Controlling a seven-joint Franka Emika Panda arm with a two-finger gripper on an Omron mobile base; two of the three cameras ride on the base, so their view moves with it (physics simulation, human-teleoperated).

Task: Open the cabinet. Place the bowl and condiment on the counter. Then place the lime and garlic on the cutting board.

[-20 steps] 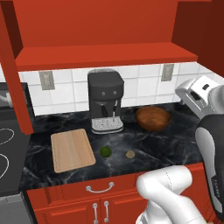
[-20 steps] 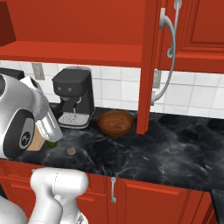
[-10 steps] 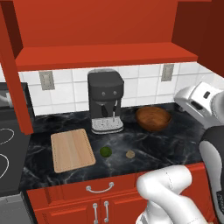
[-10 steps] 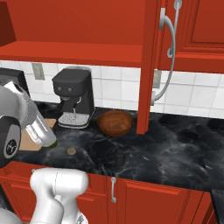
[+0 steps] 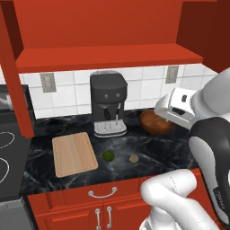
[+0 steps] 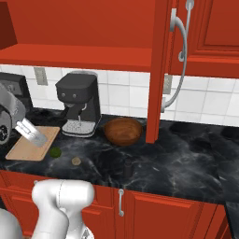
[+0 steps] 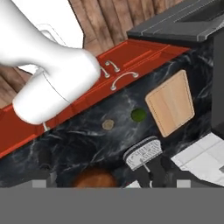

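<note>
Cabinet stands open, shelf bare. Bowl sits on the desk, right of the coffee machine. Condiment shaker stands upright near the desk's front edge, in front of the bowl. So the step in hand looks like the lime.

Lime lies on the desk just off the cutting board's right edge, apart from it. Garlic sits near it on the right, a small gap between them. Cutting board lies flat with nothing on it.

Hand: fingers spread wide, holding nothing, raised above the desk over the board's far left part as the right base view has it. Exact height hard to judge.

To do it well:
- Come down on the lime from straight above, fingers lined up so neither sweeps toward the garlic; a nudge would likely roll either one.
- Centre the fingers on the widest part of the ball. A round, smooth thing will probably squirt out if pinched high or off-centre.
- Close gently, lift only enough to clear the board's edge.
- Set it near the middle of the board, low, before letting go, and leave room beside it for the garlic.

Risk: lime rolling off the board on release.
</note>
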